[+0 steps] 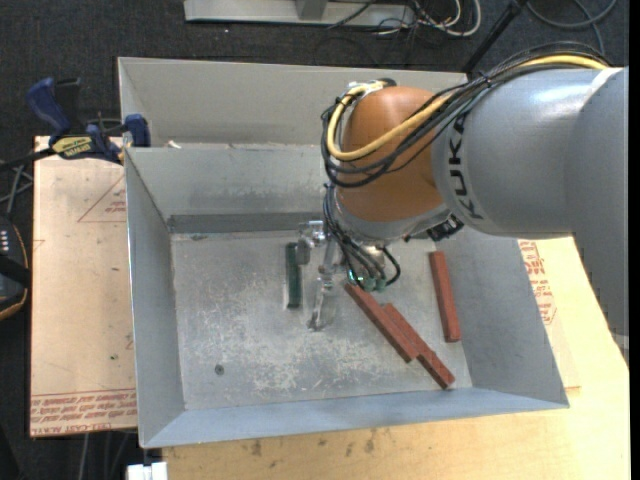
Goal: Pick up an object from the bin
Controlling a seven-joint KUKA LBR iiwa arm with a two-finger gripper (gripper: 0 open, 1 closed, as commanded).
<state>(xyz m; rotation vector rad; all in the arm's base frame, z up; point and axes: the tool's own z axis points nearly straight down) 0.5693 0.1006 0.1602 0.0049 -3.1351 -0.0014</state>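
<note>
The KUKA arm (pixel 540 148) hung over the middle of the grey bin (pixel 150 298), its jaws low beside a dark green bar (pixel 293 275) just to their left. Whether they were open could not be told. A long reddish-brown stick (pixel 398 330) lay right.

Just beside pincer (pixel 319 306), green stick (pixel 293 276)
</note>
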